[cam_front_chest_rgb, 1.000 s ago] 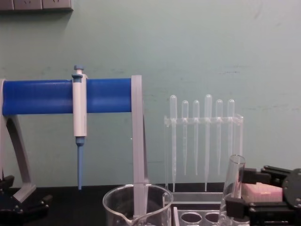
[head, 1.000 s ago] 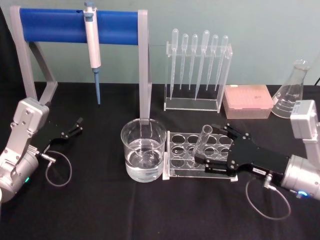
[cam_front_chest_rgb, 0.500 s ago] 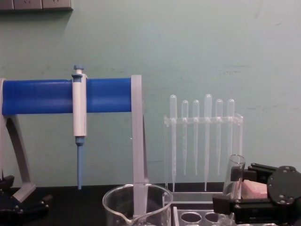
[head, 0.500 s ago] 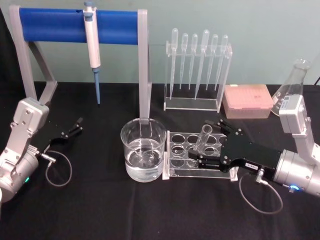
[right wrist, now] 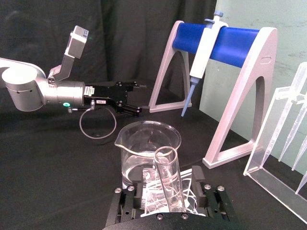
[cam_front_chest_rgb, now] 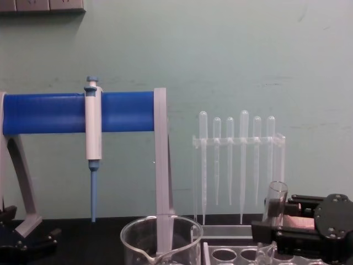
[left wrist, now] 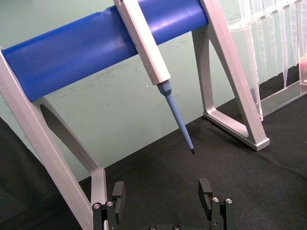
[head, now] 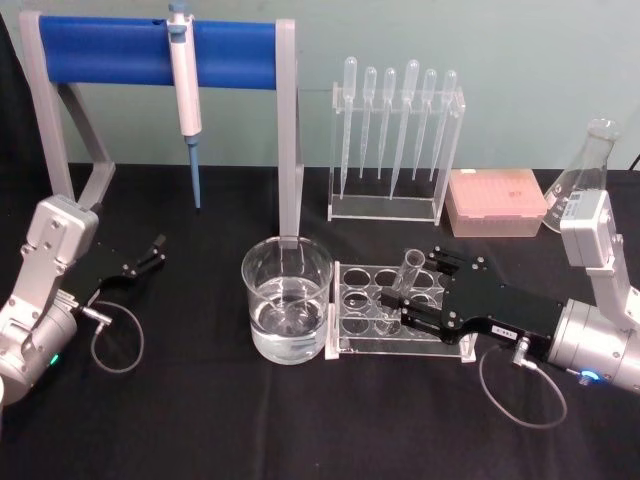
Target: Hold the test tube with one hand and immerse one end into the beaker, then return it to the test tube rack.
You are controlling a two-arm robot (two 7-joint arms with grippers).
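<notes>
Over the last second the right gripper [head: 420,290] has rolled at the wrist and slid a little toward the rack [head: 345,300]. The test tube [head: 405,272] between its fingers still leans, as the chest view [cam_front_chest_rgb: 274,201] shows. There the tube also stands lower against the black finger block than it did before. The tube's foot sits in a hole on the left half of the rack, and its flared rim rises above the rack's top plate. In the right wrist view the fingers [right wrist: 128,199] are spread to either side of the tube [right wrist: 170,184]. There is a visible gap on one side, and the other side is close enough that contact cannot be judged. The beaker [head: 262,330], partly filled with clear liquid, stands just beside the rack's left end and has not moved. The left gripper [head: 158,252] stays parked low over the black table [head: 300,420] at the far left, its fingers [left wrist: 206,189] apart and holding nothing.
</notes>
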